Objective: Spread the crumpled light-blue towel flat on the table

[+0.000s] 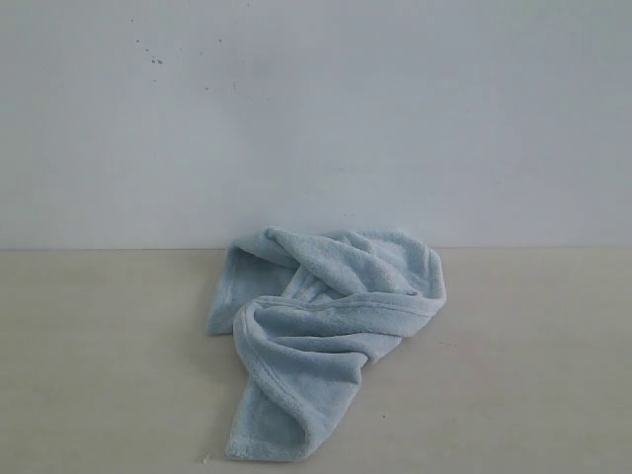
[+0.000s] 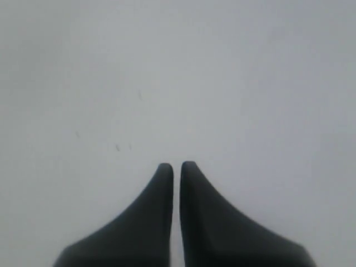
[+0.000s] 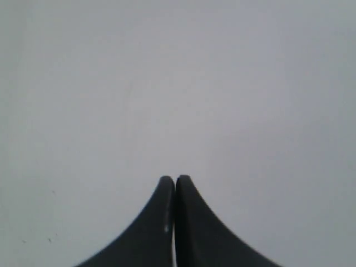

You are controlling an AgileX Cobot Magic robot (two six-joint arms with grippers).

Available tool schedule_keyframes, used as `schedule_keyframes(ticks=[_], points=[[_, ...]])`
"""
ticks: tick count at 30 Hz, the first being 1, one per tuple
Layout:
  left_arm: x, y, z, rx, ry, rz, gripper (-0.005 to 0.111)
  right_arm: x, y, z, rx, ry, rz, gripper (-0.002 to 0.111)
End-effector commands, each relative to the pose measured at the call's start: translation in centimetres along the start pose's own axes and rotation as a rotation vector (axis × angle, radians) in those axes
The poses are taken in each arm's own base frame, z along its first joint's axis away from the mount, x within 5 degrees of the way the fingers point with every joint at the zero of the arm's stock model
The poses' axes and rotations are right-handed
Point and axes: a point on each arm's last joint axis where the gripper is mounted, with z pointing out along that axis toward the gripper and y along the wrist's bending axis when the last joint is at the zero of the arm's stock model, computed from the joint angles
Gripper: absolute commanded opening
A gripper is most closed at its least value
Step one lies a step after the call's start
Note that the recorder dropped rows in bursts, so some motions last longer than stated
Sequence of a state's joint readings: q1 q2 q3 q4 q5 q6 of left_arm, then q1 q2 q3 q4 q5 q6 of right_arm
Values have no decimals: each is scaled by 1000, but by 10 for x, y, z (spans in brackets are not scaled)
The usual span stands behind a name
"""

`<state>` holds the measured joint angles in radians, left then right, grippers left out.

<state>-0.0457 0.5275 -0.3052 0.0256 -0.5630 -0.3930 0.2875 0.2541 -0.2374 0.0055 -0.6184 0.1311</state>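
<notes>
The light-blue towel [image 1: 331,326] lies crumpled in a twisted heap on the beige table [image 1: 109,375], close to the white wall. One folded end points toward the table's front edge. Neither gripper shows in the exterior view. In the left wrist view my left gripper [image 2: 177,166] is shut with only a thin slit between its dark fingers, facing plain white surface and holding nothing. My right gripper [image 3: 175,179] is shut with its fingertips touching, also facing blank white surface. The towel appears in neither wrist view.
A white wall [image 1: 316,118] rises behind the table, with a few small dark specks [image 1: 156,61] at upper left. Bare table surface stretches to both sides of the towel.
</notes>
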Motion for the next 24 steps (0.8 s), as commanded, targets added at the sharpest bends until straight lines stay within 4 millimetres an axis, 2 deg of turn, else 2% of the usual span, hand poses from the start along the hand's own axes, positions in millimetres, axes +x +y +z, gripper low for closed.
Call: schedule_keyframes(ticks=[1, 4, 5, 7, 9, 11, 14, 17, 21, 24], points=[[65, 5, 79, 74, 583, 157, 4, 42, -5, 44, 0, 275, -268, 0], [105, 14, 109, 94, 801, 113, 4, 90, -14, 60, -54, 521, -570, 0], [116, 16, 115, 99, 849, 86, 4, 109, -20, 62, -55, 629, -616, 0], [137, 18, 122, 135, 952, 25, 4, 142, -30, 60, 0, 841, -573, 0], [154, 16, 123, 212, 1042, -27, 4, 175, -39, 46, 79, 1110, -451, 0], [166, 11, 119, 309, 1125, -76, 4, 198, -39, 33, 81, 1312, -366, 0], [181, 6, 118, 359, 1222, -119, 4, 212, -29, 38, 90, 1434, -132, 0], [196, -2, 126, 339, 1277, -54, 4, 218, -14, 45, -58, 1519, -17, 0], [213, -23, 142, 313, 1266, -10, 4, 217, -17, 65, -115, 1509, -121, 0], [217, -26, 152, 202, 1199, 114, 4, 207, -35, 95, -166, 1443, -392, 0]])
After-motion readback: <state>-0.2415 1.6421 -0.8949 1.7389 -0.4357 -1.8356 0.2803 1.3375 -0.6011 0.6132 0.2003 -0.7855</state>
